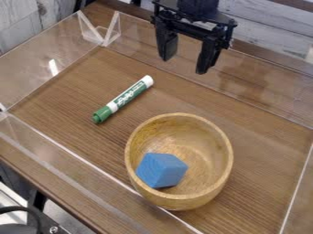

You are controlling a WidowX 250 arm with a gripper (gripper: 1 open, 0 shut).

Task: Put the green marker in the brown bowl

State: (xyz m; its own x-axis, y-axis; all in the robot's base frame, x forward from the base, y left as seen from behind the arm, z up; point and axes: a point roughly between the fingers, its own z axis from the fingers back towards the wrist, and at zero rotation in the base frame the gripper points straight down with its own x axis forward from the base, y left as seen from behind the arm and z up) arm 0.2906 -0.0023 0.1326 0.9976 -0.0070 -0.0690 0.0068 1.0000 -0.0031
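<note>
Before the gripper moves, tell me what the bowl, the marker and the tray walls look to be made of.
The brown bowl looks like light wood with a smooth satin finish; grain lines show on its thick rim. The green marker seems to be plastic: glossy white barrel, dark green cap. The tray walls look like clear plastic or acrylic, transparent with glare on their edges.

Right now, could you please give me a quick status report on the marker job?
Claw open, empty, above the tray's far side. Green marker flat on the tray floor, untouched. Brown bowl holds a blue cube. Path clear.
</note>
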